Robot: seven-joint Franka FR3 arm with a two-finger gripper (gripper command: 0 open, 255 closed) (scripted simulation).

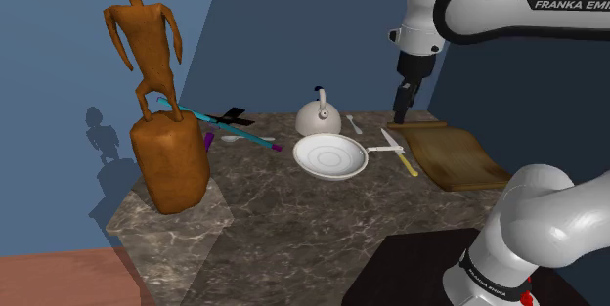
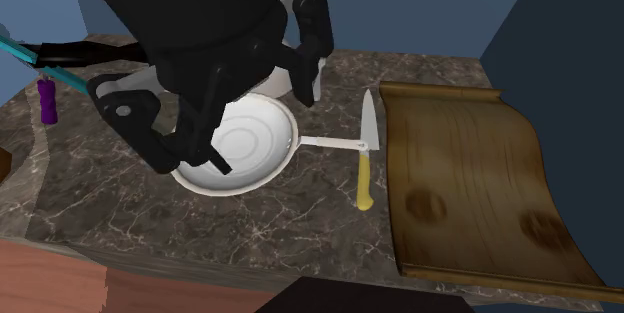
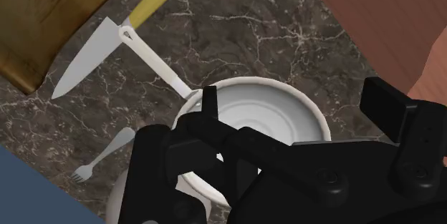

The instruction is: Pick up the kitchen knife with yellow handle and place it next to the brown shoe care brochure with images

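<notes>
Open and empty, the gripper (image 1: 402,109) hangs above the marble counter (image 1: 293,226), its two black fingers (image 3: 387,108) standing well apart with nothing between them. From the wrist view I judge it sits more over the white pan (image 2: 240,146) than over my target. The knife (image 2: 365,151) lies flat on the counter between the pan and the brown brochure (image 2: 470,181), with its blade just beside the brochure's curled edge. What worries me is the pan's long handle — its tip meets the knife right where the blade joins the yellow handle, and I cannot tell whether it rests on top or merely touches. If it overlaps, lifting the knife could tip or drag the pan. The knife is also thin and flat against the stone, so a descent that stops short would close on air, while one too deep would jam the fingertips into the counter. Gripping the blade rather than the yellow handle risks a slip or a swing. And the brochure is so close that one finger could catch its edge and shove it — moving the very thing I am meant to place beside.
</notes>
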